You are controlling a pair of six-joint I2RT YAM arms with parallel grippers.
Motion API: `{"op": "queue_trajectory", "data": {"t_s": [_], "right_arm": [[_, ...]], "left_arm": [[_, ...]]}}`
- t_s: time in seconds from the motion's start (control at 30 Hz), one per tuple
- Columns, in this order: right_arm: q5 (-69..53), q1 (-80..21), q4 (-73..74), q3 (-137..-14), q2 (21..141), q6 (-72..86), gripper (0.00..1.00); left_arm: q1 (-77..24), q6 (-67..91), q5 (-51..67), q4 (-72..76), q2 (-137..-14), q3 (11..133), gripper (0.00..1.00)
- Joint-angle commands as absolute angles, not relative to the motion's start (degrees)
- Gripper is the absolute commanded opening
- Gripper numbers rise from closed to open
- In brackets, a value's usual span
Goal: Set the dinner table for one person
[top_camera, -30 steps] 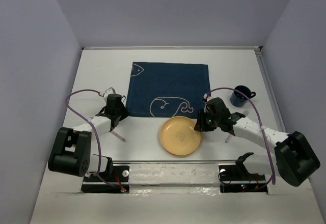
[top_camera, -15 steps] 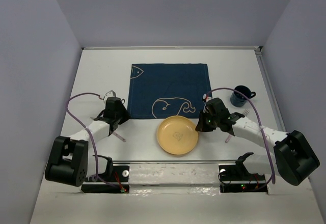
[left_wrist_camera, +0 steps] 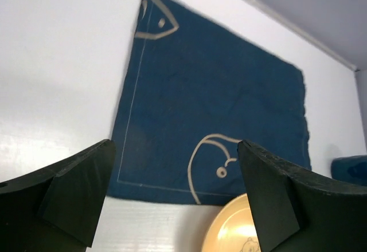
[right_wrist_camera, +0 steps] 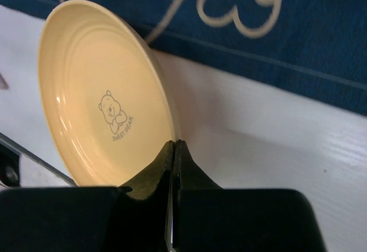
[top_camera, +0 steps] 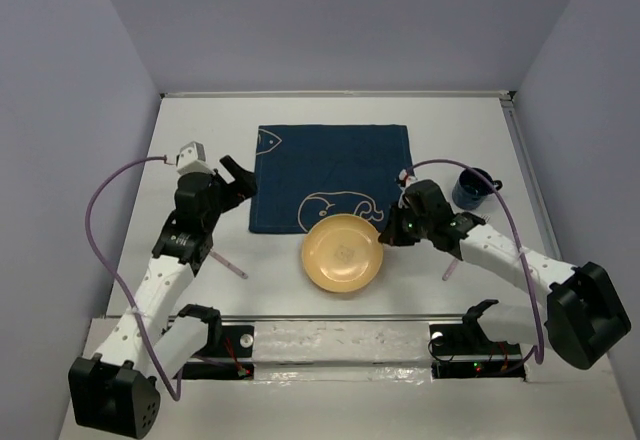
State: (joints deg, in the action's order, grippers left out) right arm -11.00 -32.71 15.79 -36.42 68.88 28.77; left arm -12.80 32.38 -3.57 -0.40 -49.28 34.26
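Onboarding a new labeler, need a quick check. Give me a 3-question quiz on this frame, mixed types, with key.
1. True or false: the right gripper is shut on the rim of the plate.
2. Where does the mug stand? A on the plate; B on the table, right of the mat; C on the mat.
3. Fill in: the picture in the plate's middle is a ____.
Key: 1 true; 2 B; 3 bear.

I count one yellow plate, pinched in my right fingers, one blue whale mat beyond them, one dark mug. Two pink-handled utensils lie behind my fingers, one each side
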Motion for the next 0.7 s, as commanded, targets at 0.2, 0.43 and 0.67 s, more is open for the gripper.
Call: {"op": "queue_trajectory", "data": {"t_s": [0.2, 0.43, 0.67], "right_arm": [[-0.7, -31.1, 10.3, -60.5, 82.4, 29.4, 0.0], [-4.3, -27.0, 7.7, -73.4, 98.2, 31.9, 0.0], [-6.5, -24.9, 7.5, -80.3, 106.7, 33.0, 0.0]], "left_arm": [[-13.2, 15.3, 4.6, -3.2, -40.3, 44.3, 0.99], [-18.7, 11.2, -1.4, -2.5, -36.4, 39.4, 0.99], [-23.4, 9.5, -4.2, -2.4, -36.7, 39.9, 0.99]]}}
